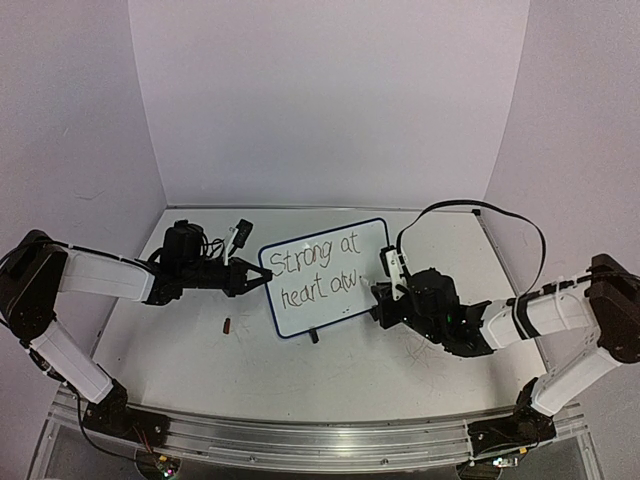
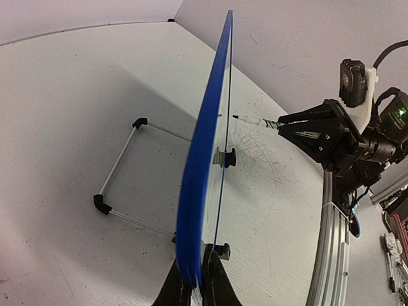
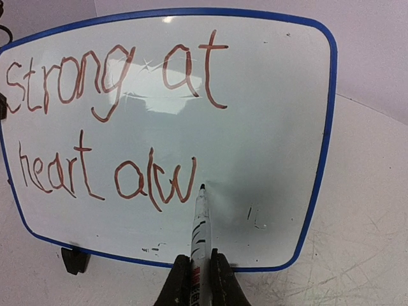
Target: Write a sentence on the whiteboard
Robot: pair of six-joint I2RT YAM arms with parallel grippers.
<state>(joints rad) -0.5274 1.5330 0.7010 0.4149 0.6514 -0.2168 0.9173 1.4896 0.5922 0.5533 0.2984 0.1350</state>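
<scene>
Left arm: my upper link climbs from the base at the near left corner to an elbow at the far left. The forearm then stretches level across the table (image 1: 330, 385) toward the middle.
Left gripper (image 1: 262, 277): my fingers (image 2: 217, 284) are pinched tight on the left rim of the whiteboard (image 1: 350, 240), thin blue edge between them.
Right arm: my elbow sits out at the far right, forearm reaching leftward and low, wrist turned to face the board's writing side.
Right gripper (image 3: 196, 274): closed around a marker (image 3: 200, 223), barrel pointing forward, its tip on the white surface just right of the last letter.
Whiteboard: it stands near upright at the middle of the table, between my two hands. It rests on black clip feet (image 3: 75, 260), with a wire stand (image 2: 121, 172) behind it.
Sentence (image 3: 108, 121): two lines, so far reading "Strong at" over "heart alw". The letters look reddish-brown from my right wrist and darker from above.
Board, lower right: bare white apart from a few small marks.
Table: scuffed, with a small dark object (image 1: 227, 324) lying near the board's lower left corner.
</scene>
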